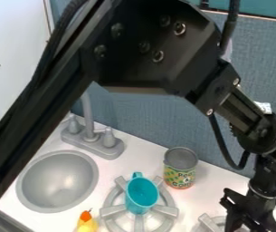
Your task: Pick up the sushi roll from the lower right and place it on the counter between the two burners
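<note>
A blue-grey panel [258, 68] stands along the back edge of my white countertop [209, 192]. My black arm [158, 54] crosses high over the left part, hiding some of the counter's left edge. The round grey sink [58, 181] sits toward that left edge, with the grey faucet [92, 140] behind it, near the back left corner. Right of the sink, the left burner [111, 211] carries the teal cup [142, 195].

My gripper [244, 222] hangs over the counter's right part; I can't tell whether its pincer is spread or pressed together. Nearest it is the right burner [209, 222], grey with raised bars, partly hidden by the gripper. Near the back edge, the can [180, 167] stands upright, grey-topped, its yellow label marked green and red. An orange-and-yellow toy [87, 223] lies between sink and left burner.

I count two burners, one sink, one faucet with two knobs, one can, one cup and one toy.
</note>
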{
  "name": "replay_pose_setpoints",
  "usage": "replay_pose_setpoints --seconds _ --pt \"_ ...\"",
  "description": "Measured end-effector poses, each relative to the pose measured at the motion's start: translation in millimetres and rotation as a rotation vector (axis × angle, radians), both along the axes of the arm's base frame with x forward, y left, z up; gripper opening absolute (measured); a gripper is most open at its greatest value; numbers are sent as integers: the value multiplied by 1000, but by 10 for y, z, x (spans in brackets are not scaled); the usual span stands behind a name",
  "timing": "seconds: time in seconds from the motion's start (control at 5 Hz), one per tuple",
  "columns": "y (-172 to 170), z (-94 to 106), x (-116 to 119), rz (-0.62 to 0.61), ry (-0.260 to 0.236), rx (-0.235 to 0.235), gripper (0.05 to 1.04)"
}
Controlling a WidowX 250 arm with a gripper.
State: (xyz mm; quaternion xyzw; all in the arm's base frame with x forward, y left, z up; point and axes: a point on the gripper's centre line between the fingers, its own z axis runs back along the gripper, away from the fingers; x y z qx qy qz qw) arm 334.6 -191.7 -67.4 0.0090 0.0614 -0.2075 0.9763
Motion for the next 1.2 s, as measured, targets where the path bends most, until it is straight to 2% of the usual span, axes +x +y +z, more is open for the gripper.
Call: replay_pose_setpoints --seconds 0.2,0.6,0.8,1.0,1.2 --pt "64 313 86 64 -66 -12 486" --pt "697 388 420 399 -179 64 486" --pt "749 244 549 436 -170 109 486" --pt "668 34 691 433 -113 119 486" --pt "655 -139 715 419 -39 155 486"
